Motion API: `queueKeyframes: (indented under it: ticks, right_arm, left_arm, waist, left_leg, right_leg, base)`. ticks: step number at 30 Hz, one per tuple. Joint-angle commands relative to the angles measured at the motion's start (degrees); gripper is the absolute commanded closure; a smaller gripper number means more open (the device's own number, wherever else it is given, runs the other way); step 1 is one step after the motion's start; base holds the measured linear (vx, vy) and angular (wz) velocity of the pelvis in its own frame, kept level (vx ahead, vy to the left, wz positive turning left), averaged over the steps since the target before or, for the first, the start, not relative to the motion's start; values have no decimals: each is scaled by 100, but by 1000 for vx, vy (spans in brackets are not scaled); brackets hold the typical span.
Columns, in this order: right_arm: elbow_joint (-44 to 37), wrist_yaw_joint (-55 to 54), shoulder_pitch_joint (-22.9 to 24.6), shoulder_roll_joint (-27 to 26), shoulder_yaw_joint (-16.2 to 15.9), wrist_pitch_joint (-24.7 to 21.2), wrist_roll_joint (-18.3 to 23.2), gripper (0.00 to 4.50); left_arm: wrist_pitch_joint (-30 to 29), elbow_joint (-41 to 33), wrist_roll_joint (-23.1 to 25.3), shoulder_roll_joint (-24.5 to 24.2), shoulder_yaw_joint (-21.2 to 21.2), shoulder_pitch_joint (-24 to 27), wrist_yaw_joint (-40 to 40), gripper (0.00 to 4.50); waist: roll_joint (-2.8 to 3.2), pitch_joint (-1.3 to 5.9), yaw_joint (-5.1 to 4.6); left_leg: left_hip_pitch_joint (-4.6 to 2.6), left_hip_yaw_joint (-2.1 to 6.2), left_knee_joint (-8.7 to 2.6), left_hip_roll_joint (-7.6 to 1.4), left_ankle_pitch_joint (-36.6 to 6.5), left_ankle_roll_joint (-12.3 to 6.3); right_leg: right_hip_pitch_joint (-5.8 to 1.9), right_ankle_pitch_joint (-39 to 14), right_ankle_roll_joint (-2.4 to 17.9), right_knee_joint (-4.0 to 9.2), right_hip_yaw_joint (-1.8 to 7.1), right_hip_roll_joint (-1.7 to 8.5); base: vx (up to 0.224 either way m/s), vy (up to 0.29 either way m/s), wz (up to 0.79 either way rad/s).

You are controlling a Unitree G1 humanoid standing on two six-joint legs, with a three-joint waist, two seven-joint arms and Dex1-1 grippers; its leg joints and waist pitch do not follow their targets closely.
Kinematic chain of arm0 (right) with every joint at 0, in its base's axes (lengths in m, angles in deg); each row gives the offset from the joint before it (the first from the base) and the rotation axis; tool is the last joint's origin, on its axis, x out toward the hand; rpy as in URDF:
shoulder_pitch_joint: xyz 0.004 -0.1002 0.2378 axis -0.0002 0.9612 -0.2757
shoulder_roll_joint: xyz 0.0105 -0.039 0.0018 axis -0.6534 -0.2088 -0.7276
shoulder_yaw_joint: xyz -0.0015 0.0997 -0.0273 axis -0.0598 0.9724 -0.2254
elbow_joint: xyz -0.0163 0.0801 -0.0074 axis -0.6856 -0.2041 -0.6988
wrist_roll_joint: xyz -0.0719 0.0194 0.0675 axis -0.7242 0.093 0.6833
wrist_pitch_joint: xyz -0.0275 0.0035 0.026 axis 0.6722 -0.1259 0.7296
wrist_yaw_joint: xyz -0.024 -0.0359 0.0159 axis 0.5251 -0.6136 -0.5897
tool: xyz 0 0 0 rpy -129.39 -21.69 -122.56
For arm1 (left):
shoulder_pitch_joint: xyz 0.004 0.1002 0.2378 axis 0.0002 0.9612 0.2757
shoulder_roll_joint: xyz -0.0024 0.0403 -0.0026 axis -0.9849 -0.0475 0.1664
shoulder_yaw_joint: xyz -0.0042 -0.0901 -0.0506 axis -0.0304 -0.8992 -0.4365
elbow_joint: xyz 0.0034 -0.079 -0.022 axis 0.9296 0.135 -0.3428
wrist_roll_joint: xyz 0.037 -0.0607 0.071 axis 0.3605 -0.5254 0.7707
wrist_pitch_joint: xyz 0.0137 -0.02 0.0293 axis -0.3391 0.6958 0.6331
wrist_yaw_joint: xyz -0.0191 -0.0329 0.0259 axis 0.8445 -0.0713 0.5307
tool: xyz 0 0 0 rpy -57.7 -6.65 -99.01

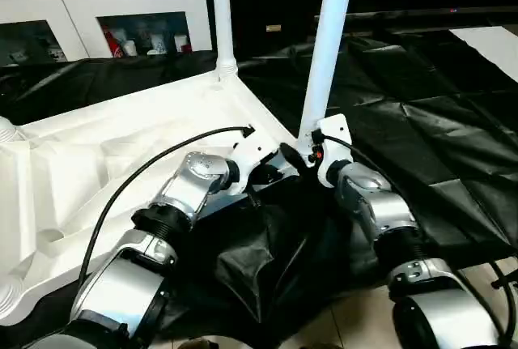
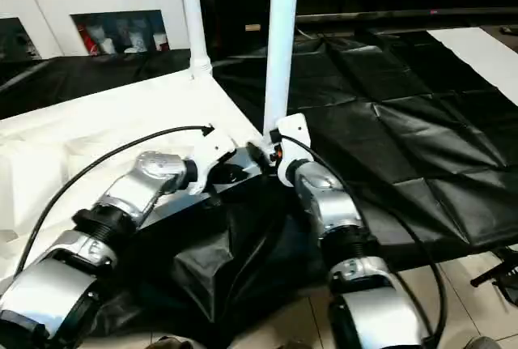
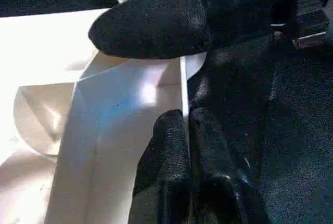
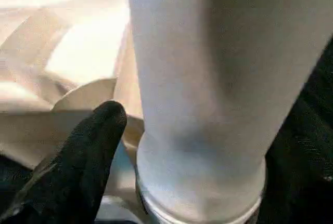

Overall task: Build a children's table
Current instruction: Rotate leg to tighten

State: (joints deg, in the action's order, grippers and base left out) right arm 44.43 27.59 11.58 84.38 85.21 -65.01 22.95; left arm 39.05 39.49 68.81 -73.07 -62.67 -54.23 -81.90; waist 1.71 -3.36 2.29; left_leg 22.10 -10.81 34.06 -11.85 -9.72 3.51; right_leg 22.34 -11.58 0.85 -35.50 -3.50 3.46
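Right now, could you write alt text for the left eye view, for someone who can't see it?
Two silver robot arms reach to the near corner of an upside-down white tabletop, where a white leg stands upright. A second leg stands at the corner behind it. The tabletop lies on black sheeting, with a white cabinet in the background.

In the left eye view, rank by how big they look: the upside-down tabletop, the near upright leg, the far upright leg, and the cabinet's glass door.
1. Tabletop, largest.
2. Near leg.
3. Far leg; thinner, but it stands farther back, so true size is unsure.
4. Cabinet glass door, also far off.
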Motion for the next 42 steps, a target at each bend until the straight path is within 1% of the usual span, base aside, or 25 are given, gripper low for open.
queueKeyframes:
  ticks: [1, 2, 3, 4, 5, 7, 9, 11, 13, 17, 18, 21, 22, 23, 24, 29, 30, 32, 33, 35, 36, 37, 38, 39, 42]
  right_arm:
    - [-206, 711, 151, -26, -378, -40, 38, 64]
    - [-438, 1113, 259, 138, -468, -95, 83, 64]
    - [-770, 1664, 428, 416, -674, -101, 65, 64]
    - [-770, 1664, 428, 416, -674, -101, 65, 64]
    - [-950, 1945, 525, 575, -783, -92, 57, 64]
    - [-1355, 2667, 746, 1002, -963, -84, 113, 64]
    - [-1453, 2835, 799, 1123, -1004, -71, 123, 64]
    - [-1661, 3206, 899, 1395, -1051, -80, 164, 64]
    - [-1772, 3345, 950, 1484, -1047, -126, 203, 64]
    - [-2088, 3638, 1111, 1690, -1050, -261, 319, 64]
    - [-2171, 3698, 1159, 1715, -1040, -320, 371, 90]
    - [-2254, 3751, 1213, 1730, -1029, -359, 410, 103]
    - [-2280, 3750, 1240, 1732, -1027, -342, 406, 116]
    - [-2307, 3767, 1266, 1725, -1019, -365, 421, 116]
    - [-2319, 3762, 1288, 1705, -1016, -374, 427, 141]
    - [-2413, 3746, 1348, 1632, -1003, -525, 515, 163]
    - [-2393, 3654, 1351, 1569, -983, -548, 513, 173]
    - [-2264, 3230, 1319, 1385, -928, -619, 395, 173]
    - [-2260, 3216, 1318, 1380, -926, -621, 391, 174]
    - [-1819, 2121, 1154, 940, -753, -757, 124, 176]
    - [-1583, 1619, 1056, 735, -657, -817, 34, 176]
    - [-1445, 1409, 993, 602, -604, -797, 40, 177]
    - [-1327, 1210, 935, 482, -561, -757, 41, 177]
    - [-1141, 887, 836, 291, -484, -735, 53, 177]
    - [-702, 88, 564, -150, -275, -679, 98, 177]
  left_arm:
    - [343, -349, -171, 45, 99, 58, -398, 450]
    - [379, -403, -179, -36, 120, 111, -557, 450]
    - [429, -468, -177, -160, 165, 169, -772, 450]
    - [429, -468, -177, -160, 165, 169, -772, 450]
    - [472, -519, -198, -231, 186, 209, -921, 450]
    - [659, -708, -306, -433, 221, 343, -1418, 450]
    - [715, -789, -352, -504, 234, 393, -1591, 450]
    - [724, -1046, -425, -708, 297, 515, -2043, 450]
    - [696, -1148, -440, -791, 321, 563, -2203, 450]
    - [689, -1332, -458, -996, 381, 679, -2516, 450]
    - [691, -1368, -463, -1047, 391, 712, -2596, 450]
    - [693, -1404, -478, -1083, 383, 744, -2659, 450]
    - [669, -1448, -495, -1097, 378, 767, -2688, 450]
    - [642, -1489, -506, -1110, 377, 785, -2721, 450]
    - [619, -1519, -516, -1116, 375, 799, -2741, 450]
    - [545, -1583, -530, -1111, 369, 819, -2759, 450]
    - [511, -1534, -513, -1058, 343, 791, -2654, 450]
    - [497, -1433, -546, -886, 240, 724, -2381, 450]
    - [496, -1430, -547, -881, 236, 722, -2372, 450]
    - [279, -1153, -515, -509, 37, 508, -1618, 450]
    - [193, -992, -459, -349, -29, 392, -1254, 450]
    - [156, -867, -401, -264, -44, 307, -1043, 450]
    - [137, -753, -352, -189, -58, 233, -851, 450]
    - [75, -577, -300, -67, -99, 115, -543, 450]
    - [-82, -209, -225, 206, -209, -151, 136, 450]
  waist:
    - [-40, 431, 30]
    - [-39, 432, 38]
    - [-7, 438, 46]
    - [-35, 439, 66]
    - [-23, 433, 66]
    - [-22, 423, 97]
    - [-22, 419, 122]
    - [-13, 418, 134]
    - [-6, 414, 143]
    - [2, 411, 168]
    - [-7, 416, 188]
    - [-2, 427, 213]
    - [-3, 428, 233]
    - [-5, 427, 247]
    - [-13, 427, 246]
    - [-9, 427, 251]
    - [-14, 427, 249]
    - [-13, 424, 245]
    - [-12, 419, 235]
    - [-15, 412, 206]
    - [-30, 398, 172]
    - [-40, 394, 123]
    - [-35, 401, 115]
    - [-22, 398, 81]
    - [-13, 435, 60]
  left_leg:
    - [-88, 76, -334, -139, -764, -410]
    - [-90, 73, -331, -148, -738, -458]
    - [-96, 79, -326, -149, -734, -475]
    - [-92, 74, -324, -156, -738, -505]
    - [-104, 69, -327, -167, -769, -510]
    - [-111, 69, -333, -174, -868, -492]
    - [-120, 64, -337, -184, -927, -469]
    - [-125, 69, -345, -191, -999, -410]
    - [-135, 63, -350, -195, -1036, -379]
    - [-150, 72, -367, -206, -1082, -321]
    - [-147, 70, -364, -208, -1048, -316]
    - [-138, 65, -352, -198, -934, -335]
    - [-146, 61, -350, -196, -933, -329]
    - [-141, 65, -353, -200, -927, -321]
    - [-138, 64, -354, -196, -927, -318]
    - [-143, 64, -356, -195, -942, -301]
    - [-139, 61, -351, -189, -934, -293]
    - [-139, 65, -354, -187, -938, -272]
    - [-141, 65, -358, -186, -943, -257]
    - [-144, 64, -362, -176, -1013, -182]
    - [-150, 67, -366, -153, -1078, -98]
    - [-152, 79, -372, -134, -1162, 10]
    - [-155, 83, -367, -139, -1153, 20]
    - [-144, 79, -362, -132, -1137, 2]
    - [-129, 81, -349, -123, -895, -54]
  right_leg:
    - [-322, -176, 1501, 394, 259, 452]
    - [-321, -113, 1496, 392, 265, 455]
    - [-320, -79, 1502, 382, 261, 454]
    - [-339, -39, 1483, 383, 254, 441]
    - [-313, -56, 1504, 386, 259, 446]
    - [-307, -243, 1494, 406, 255, 444]
    - [-288, -369, 1490, 413, 260, 447]
    - [-290, -497, 1481, 420, 261, 453]
    - [-261, -554, 1487, 420, 264, 443]
    - [-255, -640, 1459, 422, 262, 442]
    - [-258, -571, 1445, 413, 267, 443]
    - [-252, -443, 1452, 398, 267, 445]
    - [-244, -438, 1453, 400, 267, 444]
    - [-251, -436, 1442, 398, 268, 449]
    - [-251, -433, 1431, 396, 267, 445]
    - [-251, -478, 1415, 400, 266, 448]
    - [-251, -510, 1405, 403, 268, 449]
    - [-246, -570, 1389, 410, 266, 450]
    - [-241, -594, 1384, 412, 268, 447]
    - [-231, -743, 1358, 423, 268, 444]
    - [-218, -943, 1354, 449, 267, 453]
    - [-231, -1266, 1266, 479, 263, 457]
    - [-235, -1273, 1248, 479, 269, 468]
    - [-232, -1219, 1231, 487, 276, 452]
    - [-252, -764, 1294, 441, 275, 445]
  base:
    - [0, 0, 0]
    - [0, 0, 0]
    - [0, 0, 0]
    - [0, 0, 0]
    - [0, 0, 0]
    - [0, 0, 0]
    - [0, 0, 0]
    - [0, 0, 0]
    - [0, 0, 0]
    - [0, 0, 0]
    - [0, 0, 0]
    - [0, 0, 0]
    - [0, 0, 0]
    - [0, 0, 0]
    - [0, 0, 0]
    - [0, 0, 0]
    - [0, 0, 0]
    - [0, 0, 0]
    - [0, 0, 0]
    - [0, 0, 0]
    - [0, 0, 0]
    - [0, 0, 0]
    - [0, 0, 0]
    - [0, 0, 0]
    - [0, 0, 0]
